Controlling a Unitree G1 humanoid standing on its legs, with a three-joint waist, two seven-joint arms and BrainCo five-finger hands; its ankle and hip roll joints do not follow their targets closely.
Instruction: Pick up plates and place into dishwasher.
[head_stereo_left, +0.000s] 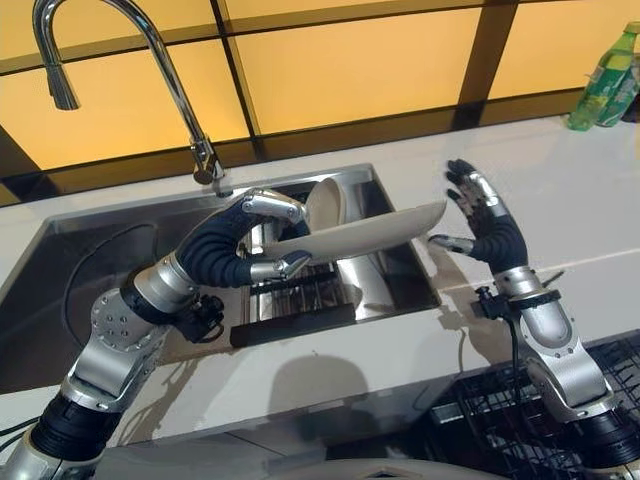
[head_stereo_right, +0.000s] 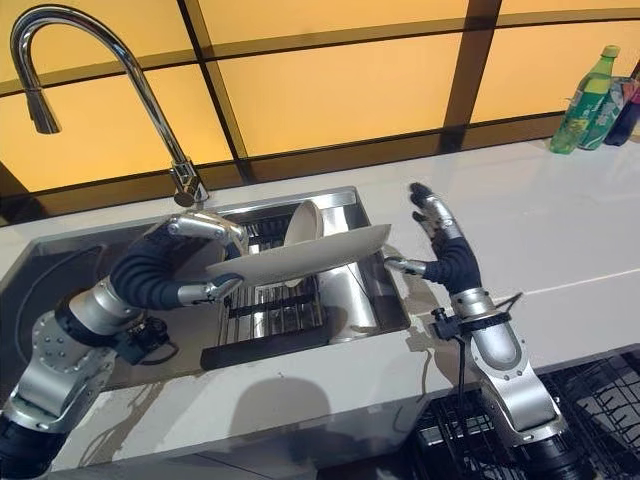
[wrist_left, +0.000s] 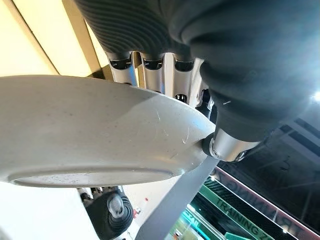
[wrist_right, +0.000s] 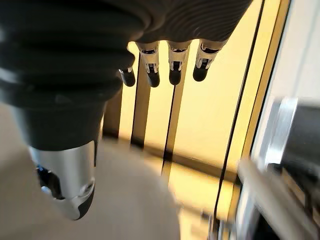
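A wide, shallow cream-white plate (head_stereo_left: 360, 236) hung in the air above the stainless steel sink (head_stereo_left: 90, 250), roughly level with its right rim tipped a little upward. The left hand (head_stereo_left: 262, 235) gripped its left edge, fingers (head_stereo_left: 275, 204) curled over the top and the thumb underneath, pinching the rim; the left wrist view showed the same clamp from below, with the plate's pale underside (wrist_left: 90, 130) against the fingers. The right hand (head_stereo_left: 482, 218) stood just right of the plate's far rim with its fingers spread and straight, pointing upward, the thumb reaching toward the rim; whether it touched could not be told. Behind the held plate a second cream plate (head_stereo_left: 324, 205) stood on edge in the sink, above a dark slatted rack (head_stereo_left: 295, 300). A curved chrome tap (head_stereo_left: 150, 60) rose at the far side of the sink. The pale stone surface (head_stereo_left: 570, 210) ran to the right, where green plastic bottles (head_stereo_left: 605, 80) stood at the far corner. A black wire dishwasher rack (head_stereo_left: 480, 410) showed near the right arm.
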